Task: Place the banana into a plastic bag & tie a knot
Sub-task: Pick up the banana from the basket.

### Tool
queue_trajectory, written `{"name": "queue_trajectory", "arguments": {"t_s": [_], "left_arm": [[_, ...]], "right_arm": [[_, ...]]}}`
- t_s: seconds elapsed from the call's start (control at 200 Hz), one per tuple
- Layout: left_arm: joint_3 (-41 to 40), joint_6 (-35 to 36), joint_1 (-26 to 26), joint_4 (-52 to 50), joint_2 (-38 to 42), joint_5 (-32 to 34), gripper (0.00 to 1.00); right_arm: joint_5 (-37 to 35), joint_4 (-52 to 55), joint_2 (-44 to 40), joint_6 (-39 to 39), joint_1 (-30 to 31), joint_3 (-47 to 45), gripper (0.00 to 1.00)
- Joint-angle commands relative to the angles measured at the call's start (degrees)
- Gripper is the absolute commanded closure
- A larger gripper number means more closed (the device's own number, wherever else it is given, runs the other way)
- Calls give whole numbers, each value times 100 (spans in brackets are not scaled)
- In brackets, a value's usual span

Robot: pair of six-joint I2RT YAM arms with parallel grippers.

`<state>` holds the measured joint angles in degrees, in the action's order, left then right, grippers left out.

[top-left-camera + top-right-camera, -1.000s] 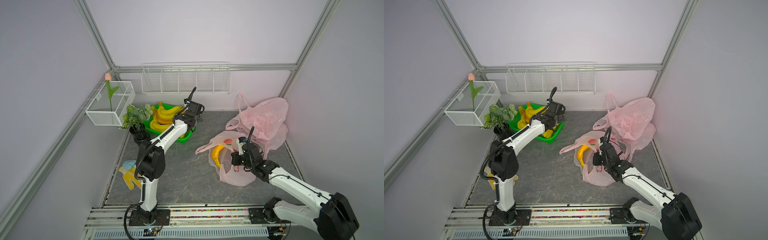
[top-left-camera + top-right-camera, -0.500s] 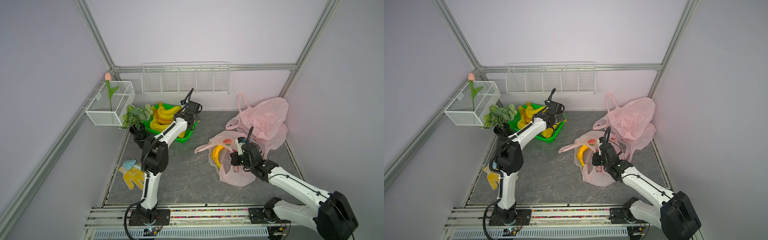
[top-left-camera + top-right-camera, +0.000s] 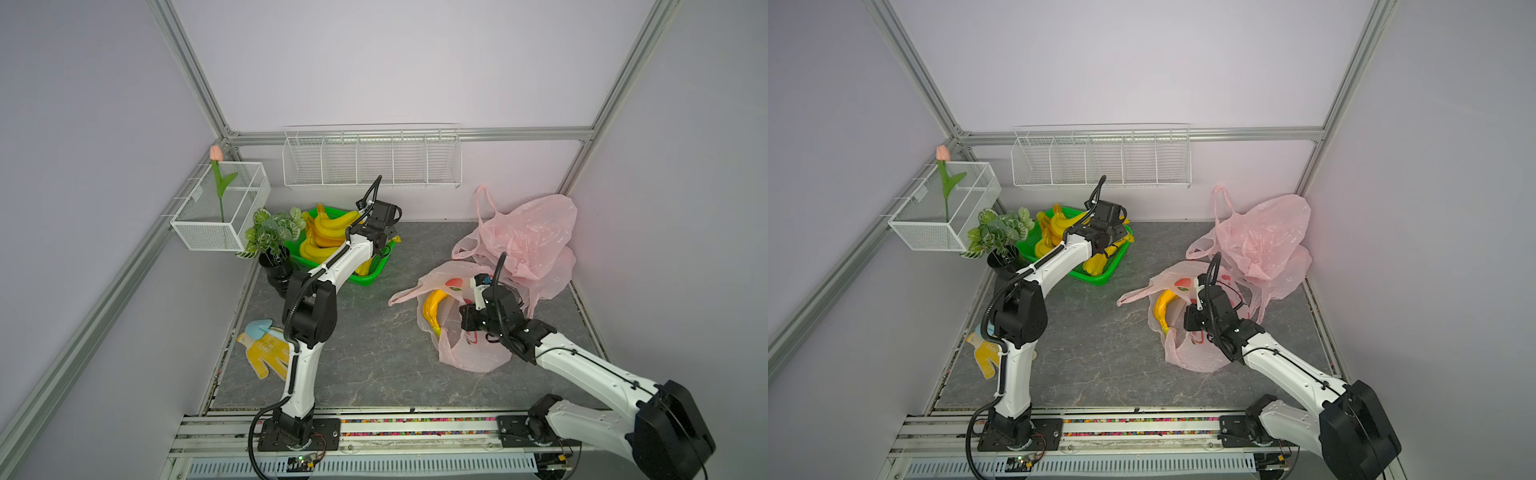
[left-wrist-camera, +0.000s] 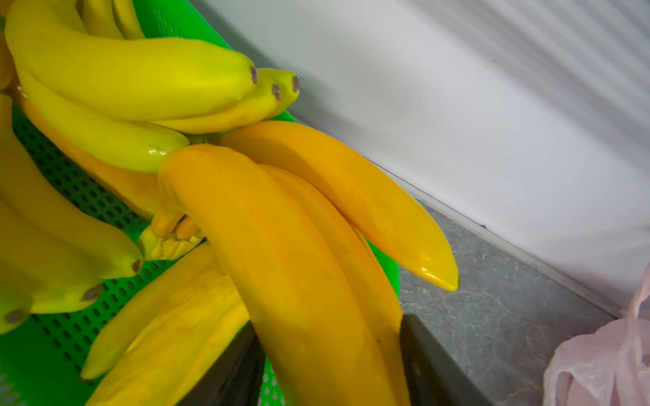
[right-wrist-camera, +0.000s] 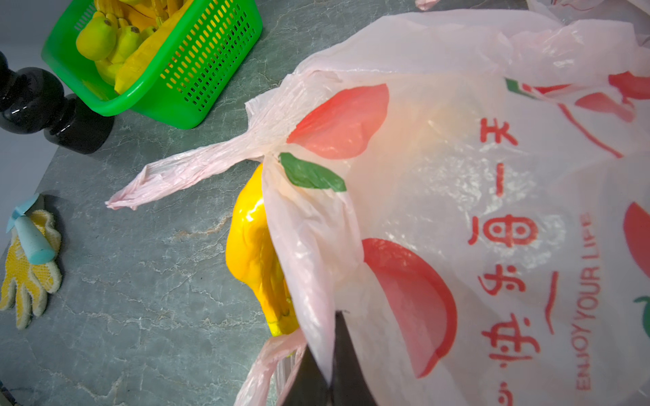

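The banana (image 5: 249, 246) is gleaming glossy and smooth; the thin plastic bag (image 5: 422, 52) is crinkling; the counter (image 5: 140, 298) is showing matt marbled grey.

Tbl (image 3: 374, 353): basket (image 3: 365, 279), bags (image 3: 528, 232), glove (image 3: 266, 357), pot (image 3: 276, 270), trowel? (image 3: 259, 328)

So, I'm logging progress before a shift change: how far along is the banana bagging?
Done: one banana already lies inside the open pink plastic bag. In hand: the right claw pinches the bag's rim, while the left claw straddles an orange banana in the green basket; whether it grips yet is unclear. Left: the bag's handle lies loose, so no knot is tied.
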<state>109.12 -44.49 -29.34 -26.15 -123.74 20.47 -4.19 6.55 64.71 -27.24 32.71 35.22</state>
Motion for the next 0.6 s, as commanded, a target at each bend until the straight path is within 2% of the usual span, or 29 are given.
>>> {"name": "queue_trajectory", "arguments": {"t_s": [0.0,0.115,0.335,0.495,0.6], "left_arm": [[-305,-427,25,137,126,-168,45],[-591,-552,25,363,277,-189,48],[-639,-538,25,481,209,-239,37],[-501,-459,56,541,-18,-432,38],[-455,-434,95,613,-106,-559,43]], "right_arm": [[37,-41,-2,-62,-41,-94,93],[32,-31,-8,-57,-37,-92,93],[30,-25,-11,-53,-37,-103,94],[40,-23,-28,-44,-39,-112,93],[41,-22,-63,-40,-38,-128,93]]}}
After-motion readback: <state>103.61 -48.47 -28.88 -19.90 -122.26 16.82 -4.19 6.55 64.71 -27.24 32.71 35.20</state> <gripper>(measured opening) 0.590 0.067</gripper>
